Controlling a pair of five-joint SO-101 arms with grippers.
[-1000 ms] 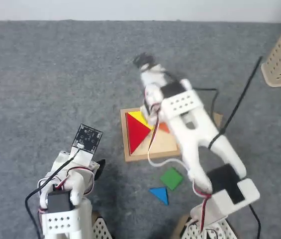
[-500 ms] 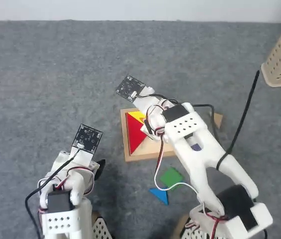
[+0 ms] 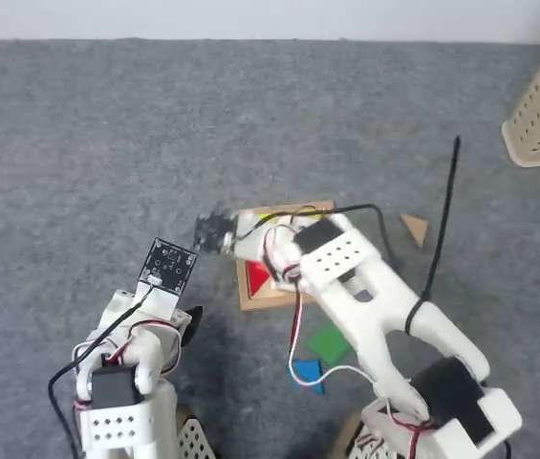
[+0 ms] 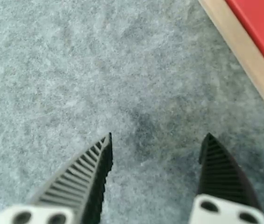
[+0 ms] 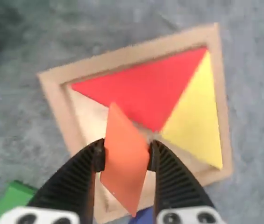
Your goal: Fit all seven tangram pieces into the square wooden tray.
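Holding a flat orange parallelogram piece (image 5: 124,175) clamped in the right gripper (image 5: 125,148), directly over the bare floor of the square wooden tray (image 5: 52,93), long axis running along the fingers, far tip overlapping the edge of the seated large red triangle (image 5: 146,91) beside the yellow triangle (image 5: 195,121). Far better placed than the left gripper (image 4: 157,144), spread wide and empty above grey carpet (image 4: 52,56) off the tray's corner. Since a second ago, swung from beyond the tray's far rim to over its left side.
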